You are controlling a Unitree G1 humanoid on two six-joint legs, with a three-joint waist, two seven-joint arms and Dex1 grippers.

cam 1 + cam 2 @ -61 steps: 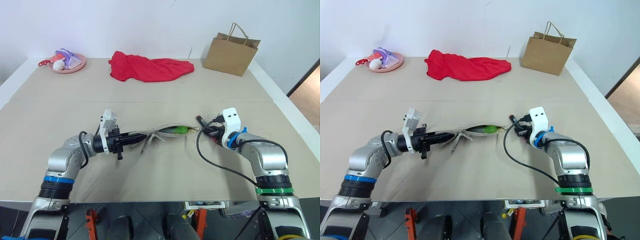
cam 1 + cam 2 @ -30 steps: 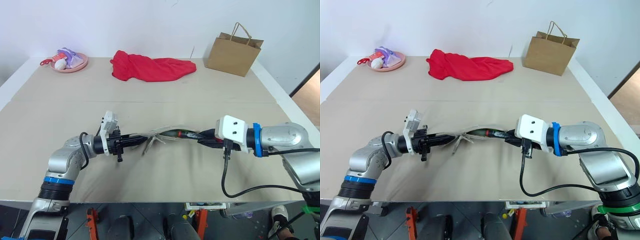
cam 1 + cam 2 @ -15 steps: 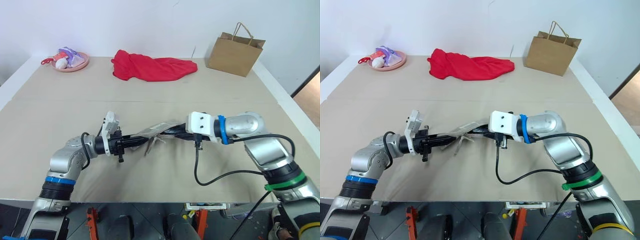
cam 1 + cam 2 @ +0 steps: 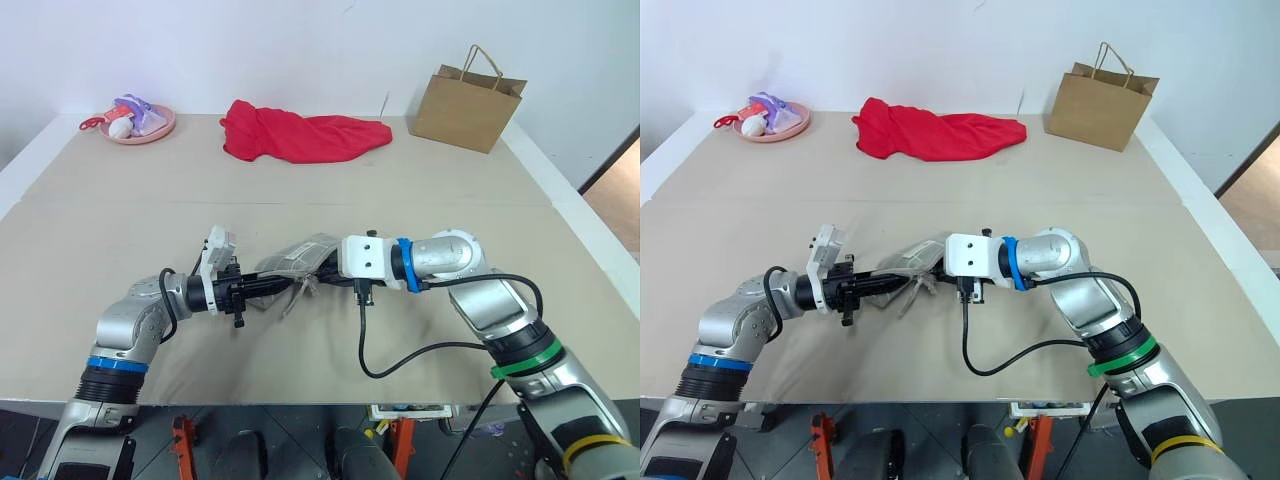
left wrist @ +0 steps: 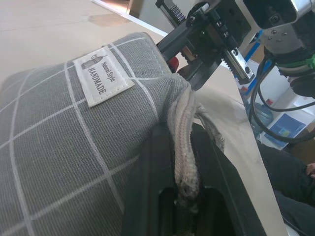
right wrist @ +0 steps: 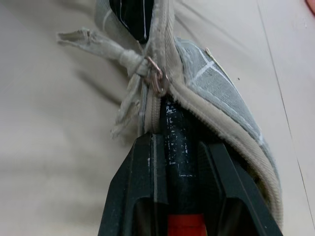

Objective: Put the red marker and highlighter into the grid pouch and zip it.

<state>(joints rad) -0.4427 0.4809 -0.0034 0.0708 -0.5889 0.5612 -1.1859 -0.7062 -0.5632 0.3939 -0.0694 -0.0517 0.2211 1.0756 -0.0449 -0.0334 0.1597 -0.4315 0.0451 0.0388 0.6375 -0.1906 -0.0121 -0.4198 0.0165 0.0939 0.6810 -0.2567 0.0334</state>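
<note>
We see the left gripper (image 5: 183, 172) clamped tight on the zipper edge of the grid pouch (image 5: 64, 142), lifted mid-table. The right gripper (image 6: 170, 162) pinches the red marker (image 6: 178, 157), black barrel entering the pouch mouth beside the cord pull (image 6: 106, 46). The pouch is grey, white-gridded, and bears a white label (image 5: 102, 74).

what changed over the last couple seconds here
The right gripper, shut on the red marker, swung in from the right side of the table to the grid pouch and pushed the marker's black end into its open mouth. The pouch has bunched and lifted a little. The left gripper stayed clamped on the pouch's zipper edge; the red cloth, paper bag and pink plate kept their places.
</note>
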